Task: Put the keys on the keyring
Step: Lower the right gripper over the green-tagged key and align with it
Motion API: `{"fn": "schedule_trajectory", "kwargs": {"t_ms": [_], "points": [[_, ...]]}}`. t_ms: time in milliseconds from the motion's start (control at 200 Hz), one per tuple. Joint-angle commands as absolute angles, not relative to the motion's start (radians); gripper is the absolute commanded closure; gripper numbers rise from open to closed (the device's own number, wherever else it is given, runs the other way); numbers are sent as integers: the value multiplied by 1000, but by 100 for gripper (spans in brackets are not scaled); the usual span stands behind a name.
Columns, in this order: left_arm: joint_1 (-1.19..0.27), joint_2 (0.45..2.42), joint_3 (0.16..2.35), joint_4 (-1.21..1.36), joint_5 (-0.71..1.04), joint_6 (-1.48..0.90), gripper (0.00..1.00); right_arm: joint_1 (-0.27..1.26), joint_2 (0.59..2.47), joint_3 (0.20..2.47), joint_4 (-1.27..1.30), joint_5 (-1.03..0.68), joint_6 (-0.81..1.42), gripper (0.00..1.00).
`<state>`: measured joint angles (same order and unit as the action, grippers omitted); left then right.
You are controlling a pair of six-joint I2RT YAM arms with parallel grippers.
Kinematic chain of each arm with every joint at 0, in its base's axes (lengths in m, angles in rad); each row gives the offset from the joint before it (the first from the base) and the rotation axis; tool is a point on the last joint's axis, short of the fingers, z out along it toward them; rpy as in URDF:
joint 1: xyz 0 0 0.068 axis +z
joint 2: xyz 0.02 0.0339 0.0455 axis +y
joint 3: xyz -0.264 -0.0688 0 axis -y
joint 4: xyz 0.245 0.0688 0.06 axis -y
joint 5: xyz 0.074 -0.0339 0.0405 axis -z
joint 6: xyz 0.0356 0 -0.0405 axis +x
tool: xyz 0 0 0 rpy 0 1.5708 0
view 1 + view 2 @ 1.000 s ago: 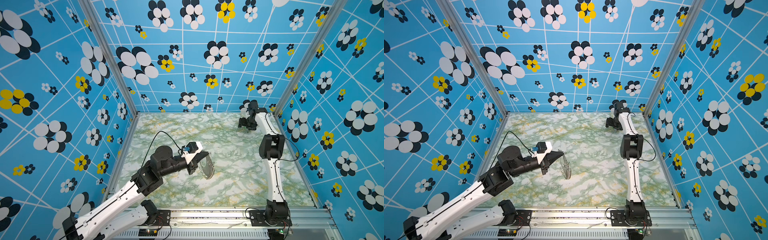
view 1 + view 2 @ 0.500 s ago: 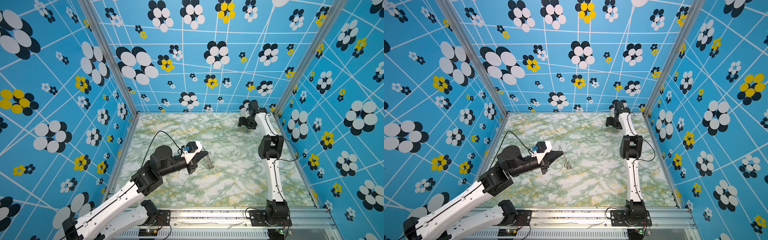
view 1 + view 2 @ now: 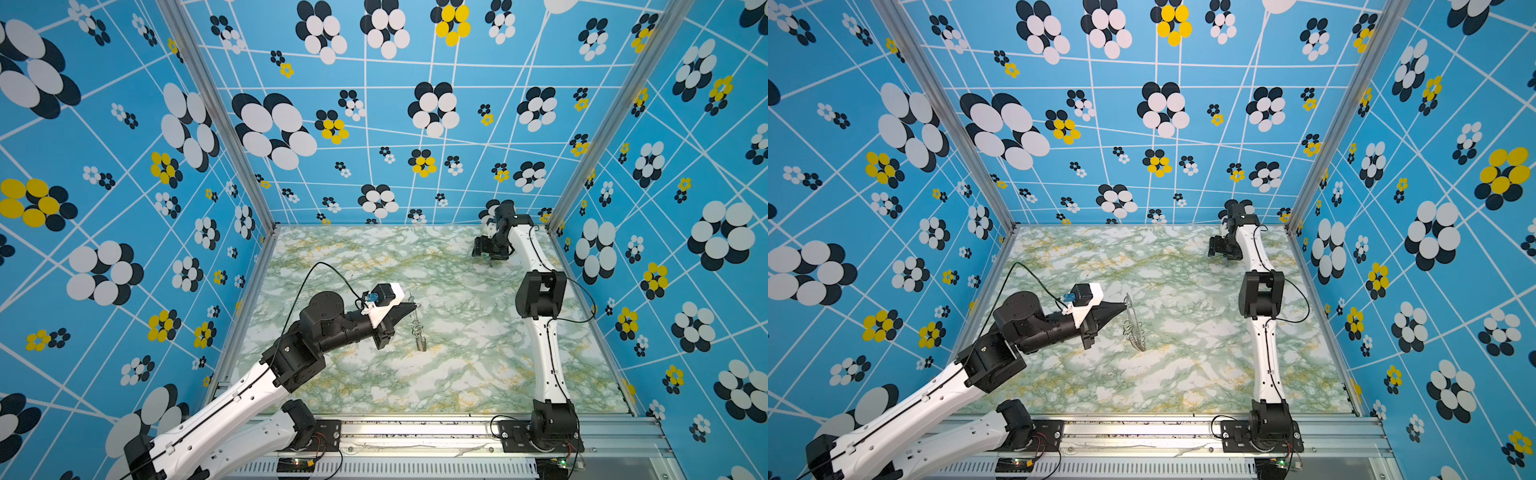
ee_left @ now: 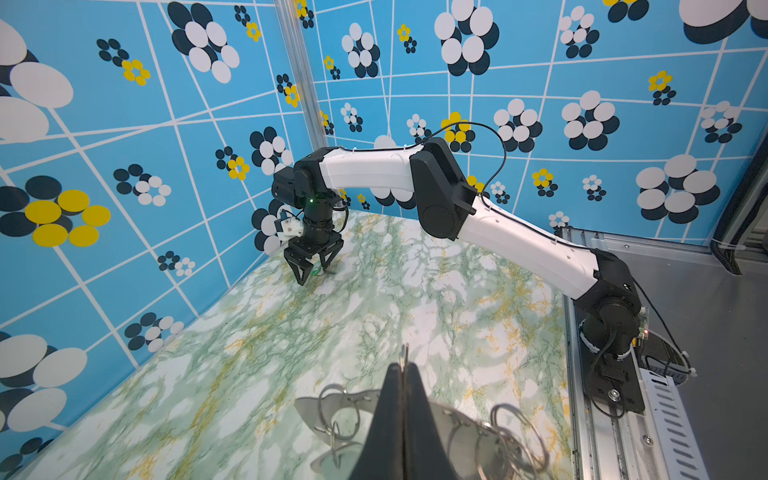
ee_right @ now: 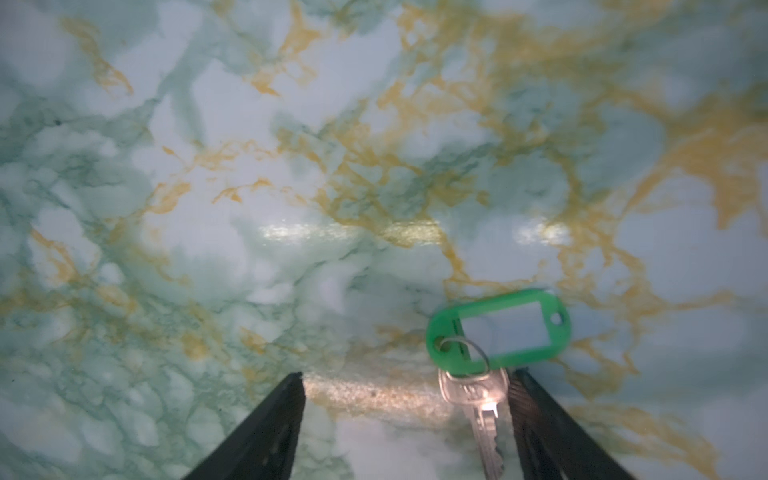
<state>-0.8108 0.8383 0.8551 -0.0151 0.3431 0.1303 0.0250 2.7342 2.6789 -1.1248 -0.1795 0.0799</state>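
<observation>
Lying between the released right claw's (image 5: 409,376) fingers (image 5: 266,428) are the keys (image 5: 473,390); left claw (image 4: 402,368) clenches the keyring (image 4: 336,409).

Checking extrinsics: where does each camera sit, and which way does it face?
Both top views: high in front, looking down on the green marbled table; left arm and right arm show.
Left wrist: faces the right gripper; own fingers clamp the flat metal keyring with wire loops.
Right wrist: looks down; silver key with green oval tag between own open fingers.
Shared: left wrist and top views show the right gripper.
</observation>
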Motion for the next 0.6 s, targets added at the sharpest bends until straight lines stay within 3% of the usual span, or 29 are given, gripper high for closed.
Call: {"fn": "schedule_trajectory", "kwargs": {"t_ms": [0,595], "points": [[-801,809,852,11,353,126,100,68,2771,2686,-1213,-207,40,20],[-801,784,847,-4,347,133,100,194,2748,2671,-1242,-223,-13,19]]}}
